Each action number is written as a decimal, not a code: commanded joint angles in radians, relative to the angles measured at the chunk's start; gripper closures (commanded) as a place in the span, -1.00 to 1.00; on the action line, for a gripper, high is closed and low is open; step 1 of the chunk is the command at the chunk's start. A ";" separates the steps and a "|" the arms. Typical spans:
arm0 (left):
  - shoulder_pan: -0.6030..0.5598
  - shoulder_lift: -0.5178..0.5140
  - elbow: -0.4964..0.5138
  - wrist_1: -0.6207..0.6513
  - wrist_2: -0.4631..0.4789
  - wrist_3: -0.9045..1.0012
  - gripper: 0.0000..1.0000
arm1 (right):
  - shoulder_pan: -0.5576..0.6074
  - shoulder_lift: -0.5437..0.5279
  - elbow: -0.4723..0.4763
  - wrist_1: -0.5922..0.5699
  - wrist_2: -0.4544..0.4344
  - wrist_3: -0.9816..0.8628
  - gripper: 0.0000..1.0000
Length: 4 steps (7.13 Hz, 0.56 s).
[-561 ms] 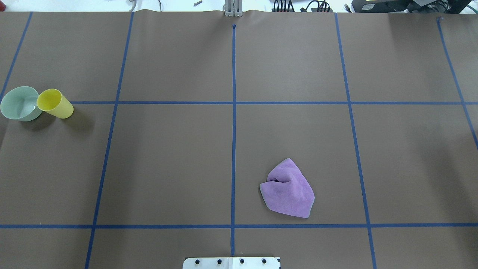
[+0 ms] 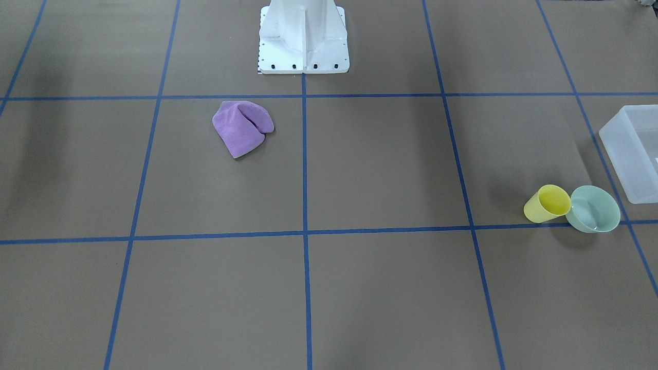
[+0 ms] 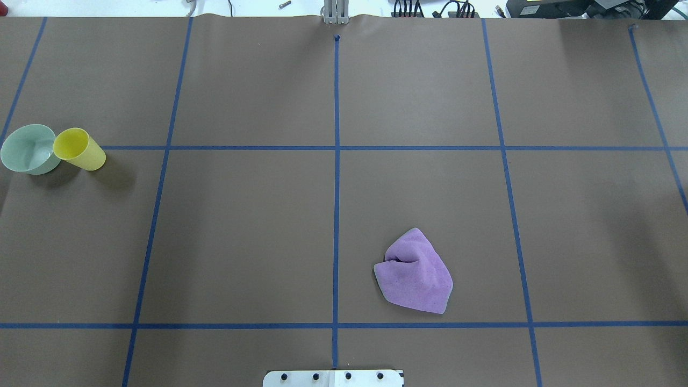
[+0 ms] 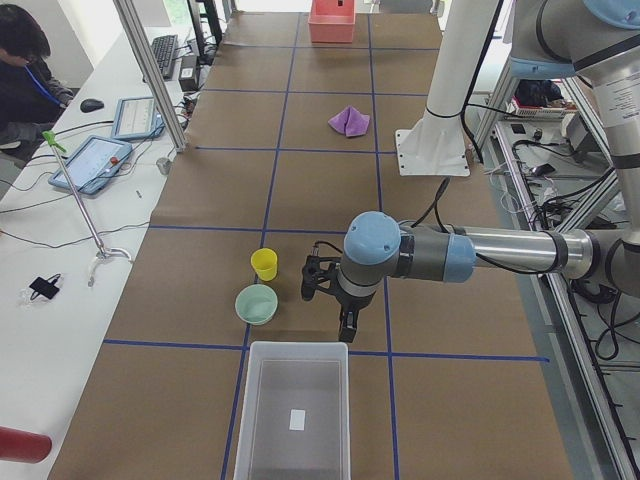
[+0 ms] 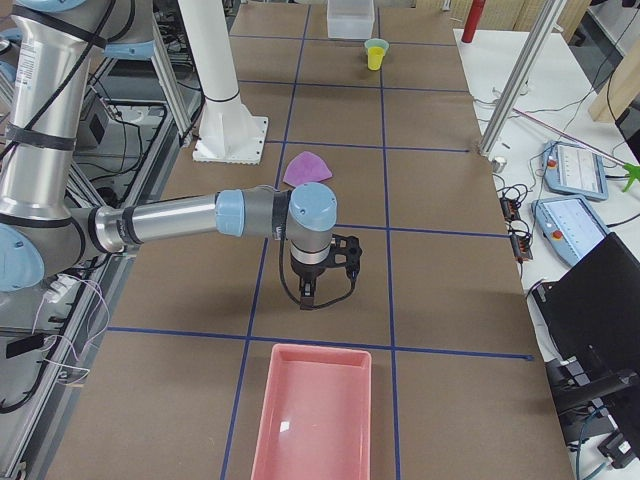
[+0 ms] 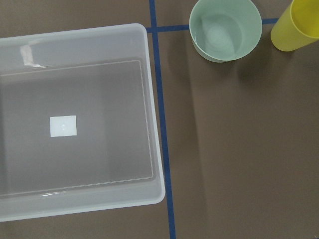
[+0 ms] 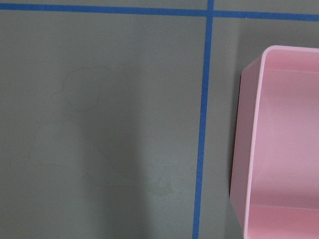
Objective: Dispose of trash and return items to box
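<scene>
The mint-green bowl (image 3: pixel 29 149) stands upright at the table's far left, touching a yellow cup (image 3: pixel 79 149) that stands upright beside it. The frosted box (image 6: pixel 155 124) sits just past them and holds only a white label. A crumpled purple cloth (image 3: pixel 414 271) lies near the robot's base. No trash shows that I can tell as such. My left gripper (image 4: pixel 330 300) hangs above the table beside the bowl (image 4: pixel 256 304) and box (image 4: pixel 252 400). My right gripper (image 5: pixel 310 292) hangs near the pink bin. Whether either is open or shut, I cannot tell.
A pink bin (image 5: pixel 262 420) stands at the table's right end, with nothing in it in the right wrist view (image 7: pixel 249 149). The white robot base (image 2: pixel 303 36) is at the near middle. A person sits at a side desk (image 4: pixel 20 70) with tablets.
</scene>
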 commanded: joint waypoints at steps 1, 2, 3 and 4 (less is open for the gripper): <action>-0.001 -0.004 -0.013 -0.004 -0.003 0.000 -0.97 | 0.009 0.002 0.013 0.002 -0.006 0.009 -1.00; 0.001 -0.007 -0.043 -0.006 0.001 0.000 -0.97 | 0.012 0.015 0.033 0.009 0.001 0.008 -1.00; 0.001 -0.025 -0.051 -0.029 -0.012 0.001 -0.97 | 0.012 0.015 0.063 0.061 0.002 0.006 -1.00; -0.001 -0.080 -0.043 -0.105 -0.005 -0.003 -0.97 | 0.012 0.024 0.082 0.146 0.002 0.012 -1.00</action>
